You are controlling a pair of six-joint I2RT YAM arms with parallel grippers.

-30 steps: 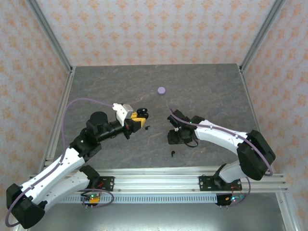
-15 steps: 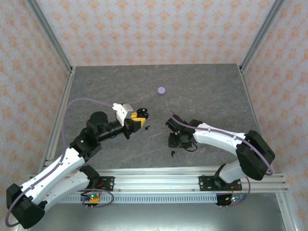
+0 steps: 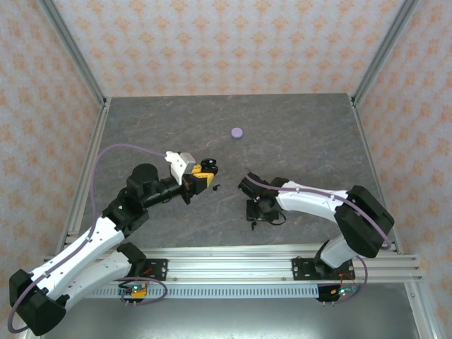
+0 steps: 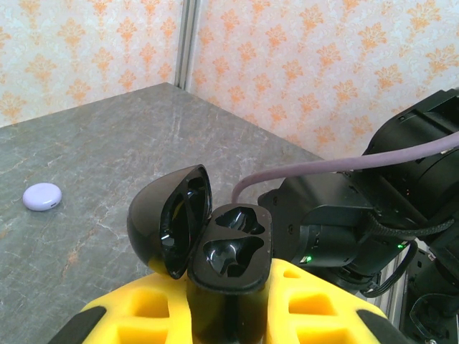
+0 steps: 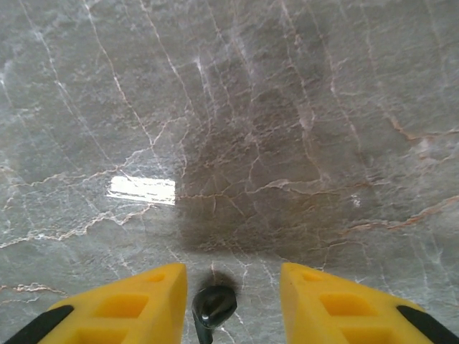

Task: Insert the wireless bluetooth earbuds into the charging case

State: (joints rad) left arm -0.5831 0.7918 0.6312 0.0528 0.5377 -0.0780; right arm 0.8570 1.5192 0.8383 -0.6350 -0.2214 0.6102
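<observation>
Fingers (image 5: 136, 301) of the right gripper (image 5: 233, 279) stand apart around the tiny black stemmed earbud (image 5: 214, 304), at 6 o'clock in its view. Close slowly, centred. The left gripper (image 3: 206, 171) clenches the open black case (image 4: 215, 236).

Built of white links (image 3: 88, 244) and black joints (image 3: 145, 181); tipped with yellow fingers (image 5: 136, 304) having hollow pockets; wired with pale purple cable (image 3: 121, 147).

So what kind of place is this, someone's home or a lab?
Probably a robot test cell, not a home: aluminium frame posts hold printed wallpaper panels around a marble-look table, with the left arm and right arm bolted to a rail at its near edge.
</observation>
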